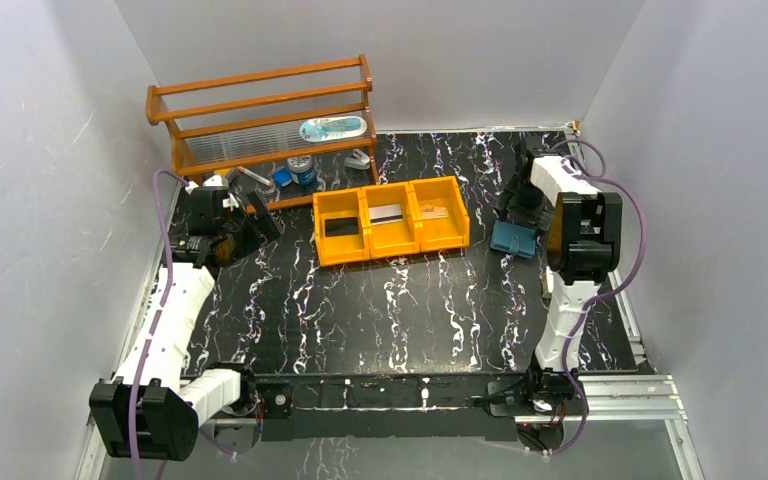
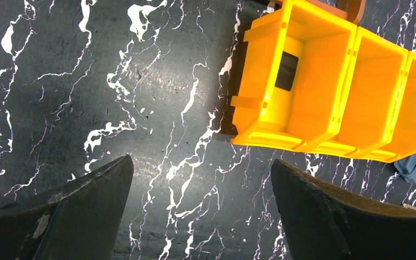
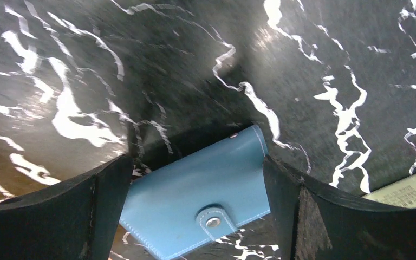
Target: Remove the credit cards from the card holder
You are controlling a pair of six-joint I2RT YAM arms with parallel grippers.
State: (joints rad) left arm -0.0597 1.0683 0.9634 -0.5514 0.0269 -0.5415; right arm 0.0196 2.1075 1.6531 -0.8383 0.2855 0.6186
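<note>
Left arm [image 1: 175, 310]: white moulded link shells joined by black joint housings, with one bulky black housing at the near end. Right arm [image 1: 565, 305]: same build, white shells and black housings.

Left purple cable [image 1: 160, 200]: thin and round, running in loops along the left arm. Right purple cable [image 1: 632, 235]: identical, looping beside the right arm.

Left gripper [image 2: 201, 162]: two matte black wedge-shaped fingers [image 2: 76, 216], edges scuffed, pale wear patches on one face. Right gripper [image 3: 196, 160]: the same black wedge fingers [image 3: 346, 222], with rough surfaces and worn edges.
</note>
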